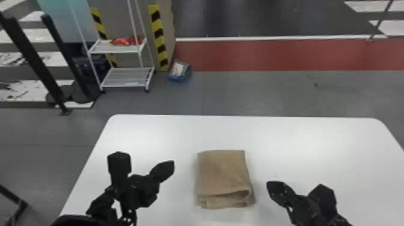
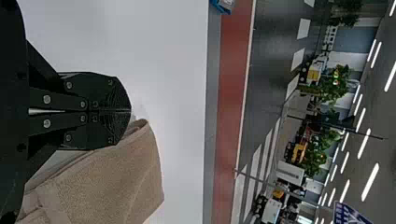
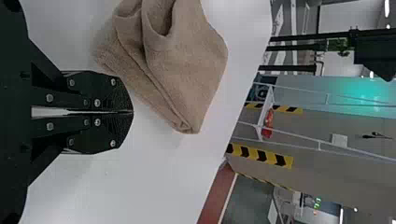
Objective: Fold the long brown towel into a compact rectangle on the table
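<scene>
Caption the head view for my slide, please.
Folded brown cloth towel on a white round-cornered table, between two black two-fingered grippers.

I count one brown towel [image 1: 222, 171] on one white table [image 1: 315, 144], though I can't tell how many layers the towel has; I have two grippers, one left [image 1: 168, 167] and one right [image 1: 273, 186], with two black fingers [image 2: 100, 91] each, four in all; beyond them I see one white shelving cart [image 1: 115, 51] with two shelves [image 1: 126, 78], one red bundle [image 1: 129, 40], two hazard-striped strips [image 1: 159, 39], one blue bin [image 1: 177, 79] and one red floor band [image 1: 270, 55]; the ceiling lights [image 2: 370, 182] are several, too small to count surely.
</scene>
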